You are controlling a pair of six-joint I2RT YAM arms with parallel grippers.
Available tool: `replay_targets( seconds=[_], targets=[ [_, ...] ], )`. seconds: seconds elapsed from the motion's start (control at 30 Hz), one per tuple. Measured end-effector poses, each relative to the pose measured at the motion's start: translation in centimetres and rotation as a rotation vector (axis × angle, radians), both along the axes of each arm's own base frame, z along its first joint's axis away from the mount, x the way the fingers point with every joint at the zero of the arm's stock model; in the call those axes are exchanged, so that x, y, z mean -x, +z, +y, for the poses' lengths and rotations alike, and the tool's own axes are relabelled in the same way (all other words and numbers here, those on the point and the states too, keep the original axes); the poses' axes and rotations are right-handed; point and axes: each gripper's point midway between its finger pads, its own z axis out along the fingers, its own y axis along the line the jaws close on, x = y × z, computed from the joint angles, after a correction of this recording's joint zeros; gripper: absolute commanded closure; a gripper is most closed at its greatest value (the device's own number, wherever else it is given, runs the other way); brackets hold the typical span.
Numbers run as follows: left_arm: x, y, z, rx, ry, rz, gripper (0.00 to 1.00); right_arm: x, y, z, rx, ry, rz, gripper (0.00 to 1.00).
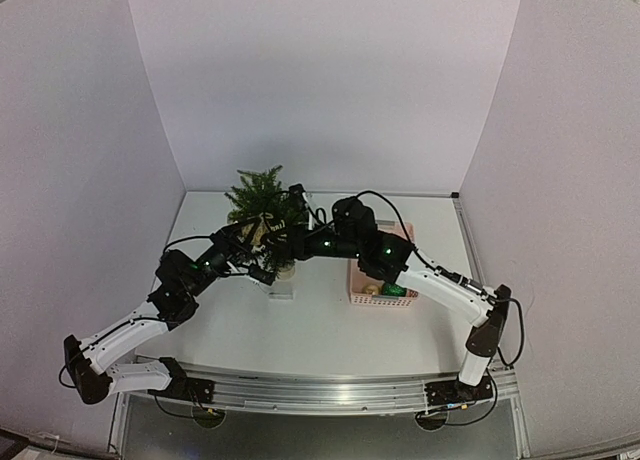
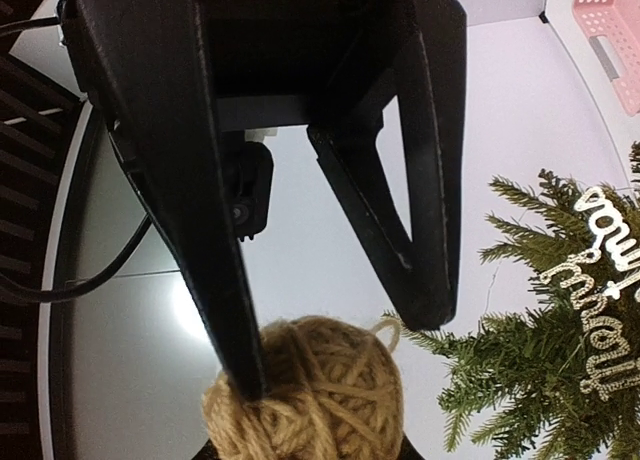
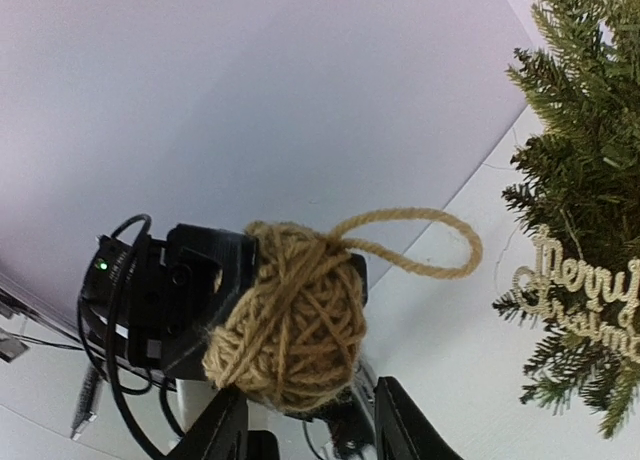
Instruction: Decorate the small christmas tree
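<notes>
Seen from above, two black-and-white robot arms work on a white surface (image 1: 330, 330) enclosed by pale walls. The left arm (image 1: 130, 330) rises from its base, folds at the elbow and reaches forward and inward. The right arm (image 1: 440, 285) mirrors it, stretching low across a pink basket (image 1: 380, 302). Their wrists meet just in front of the small christmas tree (image 1: 262, 202), which stands upright near the back wall, left of the basket.

From the wrists, the left claw (image 2: 340, 358) is closed on a ball of tan twine (image 3: 290, 320), held in the air beside the tree's branches. The ball's hanging loop (image 3: 420, 240) sticks out toward the tree. The right claw (image 3: 312, 395) sits under the ball, its fingertips (image 3: 235, 415) apart on either side of the ball's underside. Whether they touch it cannot be told.

A pale cut-out sign (image 3: 580, 295) reading "Merry Christmas" hangs in the branches.

From above, both claws blur into a dark tangle that hides the tree's lower part. The right arm covers part of the basket, and its contents are too small to identify. Both wrist views cut the tree off at the frame edge
</notes>
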Motion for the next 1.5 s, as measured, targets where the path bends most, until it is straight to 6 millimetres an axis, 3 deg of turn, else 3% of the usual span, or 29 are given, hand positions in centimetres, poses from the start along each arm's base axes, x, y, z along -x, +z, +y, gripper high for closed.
replay_targets(
  seconds=[0.23, 0.43, 0.73, 1.1, 1.33, 1.5],
  targets=[
    [0.8, -0.6, -0.6, -0.017, -0.03, -0.037, 0.9, 0.3, 1.2, 0.7, -0.119, 0.028, 0.082, 0.44],
    [0.8, -0.6, -0.6, -0.02, -0.03, -0.049, 0.89, 0.0, 0.8, 0.9, -0.159, 0.026, 0.127, 0.57],
    [1.3, -0.3, -0.9, -0.018, -0.055, -0.072, 0.83, -0.1, 1.2, 1.3, -0.203, 0.04, 0.154, 0.54],
    [0.9, -0.9, -1.3, -0.015, -0.062, -0.044, 0.84, -0.2, 0.7, 1.5, -0.212, 0.039, 0.167, 0.45],
    [0.6, -1.0, -1.4, -0.001, -0.061, -0.025, 0.97, -0.2, 0.7, 1.6, -0.214, 0.045, 0.168, 0.4],
    [-1.3, 0.2, -1.0, 0.105, -0.019, 0.213, 1.0, -0.1, 0.5, 0.7, -0.218, 0.028, 0.138, 0.38]
  ],
)
